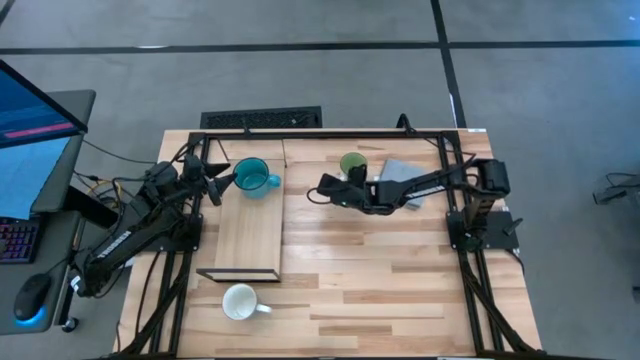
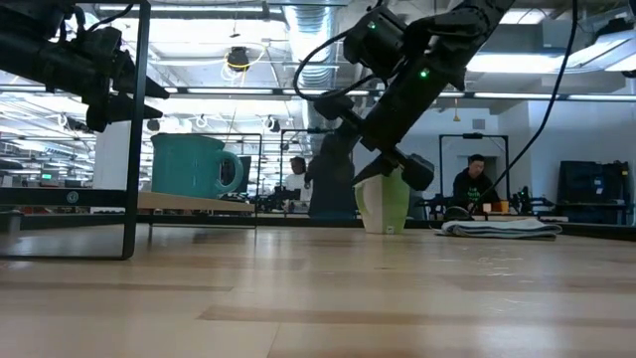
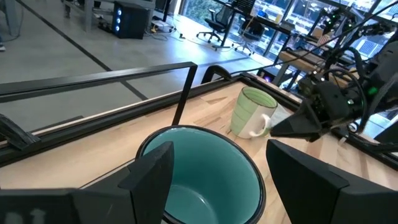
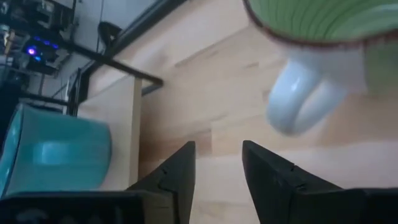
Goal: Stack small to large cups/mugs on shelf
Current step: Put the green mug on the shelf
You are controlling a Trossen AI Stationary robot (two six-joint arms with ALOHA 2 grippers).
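1. While the teal mug stands upright at the far end of the shelf, the left gripper sits just beside it on the left, its fingers spread and holding nothing.
2. The left wrist view looks down into the teal mug, whose rim lies between the two open fingers; whether they touch it cannot be told.
3. The light green mug stands on the tabletop right of the shelf, and the right gripper hangs close on its near-left side, fingers slightly parted and empty.
4. The right wrist view shows the green mug's pale handle just ahead of the fingertips, apart from them.
5. The white mug rests on the tabletop just past the shelf's near end, seen only from above.
6. The low view alone shows the shelf's board raised on its black frame, and people in the room behind.
7. A grey cloth lies right of the green mug.
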